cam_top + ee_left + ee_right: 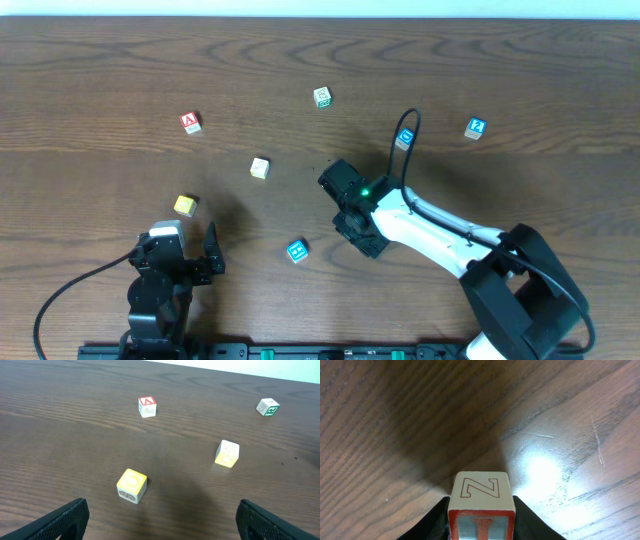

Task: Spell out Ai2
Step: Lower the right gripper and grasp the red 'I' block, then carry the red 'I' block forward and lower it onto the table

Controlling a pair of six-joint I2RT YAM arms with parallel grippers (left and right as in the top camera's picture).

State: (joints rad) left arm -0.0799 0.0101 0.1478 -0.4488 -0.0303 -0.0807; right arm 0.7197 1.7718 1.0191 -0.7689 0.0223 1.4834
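1. Across the dark wooden bench (100,60): lettered cubes strewn well apart, none lined up, so by the look of it no spelling row begun.
2. From the near right corner, reaching to mid-bench with the right arm (430,225). Holding the left arm (155,300) back at the near left edge, probably to leave the middle free.
3. Within the right pincer (481,515): clamped on the red-edged block (481,487), gripped by its sides so the top face stays readable. Outlined Z or N there, depending on which way up. Cannot tell whether lifted or resting on the wood.
4. At the left pincer (162,510): spread wide, gripping nothing, facing past the yellow block (132,485) and the cream block (227,453) toward the red A block (147,406), likely the first letter wanted.
5. Elsewhere, seen from overhead: green block (322,97) far back, near blue block (296,250) just beside the right arm, middle blue block (405,138) and far-right blue block (475,128) behind it. Faces too small to read, so no telling which carry the i or the 2.
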